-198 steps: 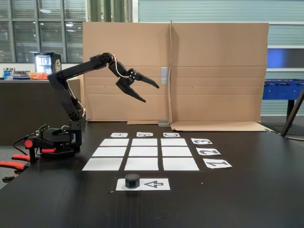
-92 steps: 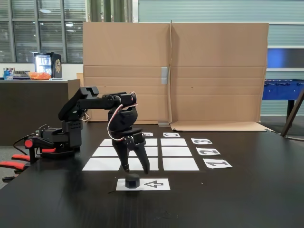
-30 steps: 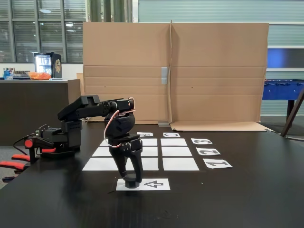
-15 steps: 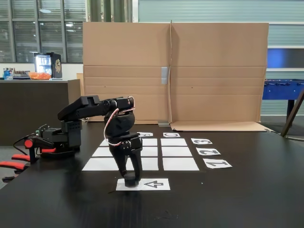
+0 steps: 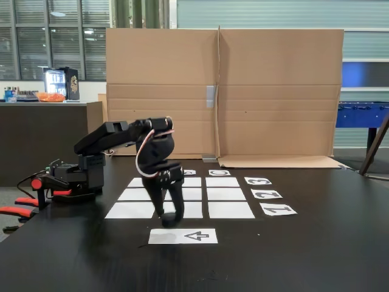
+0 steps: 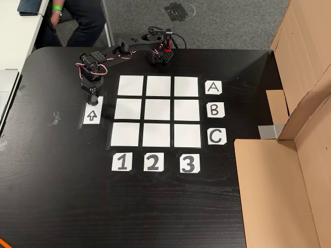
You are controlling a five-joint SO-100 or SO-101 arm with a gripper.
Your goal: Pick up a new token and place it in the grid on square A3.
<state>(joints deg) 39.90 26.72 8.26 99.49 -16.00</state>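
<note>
The gripper (image 5: 168, 218) is seen in the fixed view pointing straight down, its two fingers closed around the token (image 5: 169, 219), which is held clear of the worktop (image 5: 316, 255) just above the near-left end of the arrow-marked strip (image 5: 193, 236). In the other view the gripper (image 6: 92, 96) hangs over the top end of that strip (image 6: 91, 114), the token showing between its fingertips.

The grid (image 6: 156, 111) lies just beside the strip, a narrow dark gap between them. Square A3 (image 6: 186, 86) is the grid's top right corner cell in the other view, next to the "A" label (image 6: 213, 88) and in line with the "3" label (image 6: 189, 163); it is bare paper, well apart from the gripper, across two other cells.

Open dark worktop is left to the left of and below the strip in the other view. Beyond the letter labels a cardboard screen (image 6: 289, 155) bounds the right side. The arm's base (image 6: 160, 54) stands at the worktop's top edge, above the grid.
</note>
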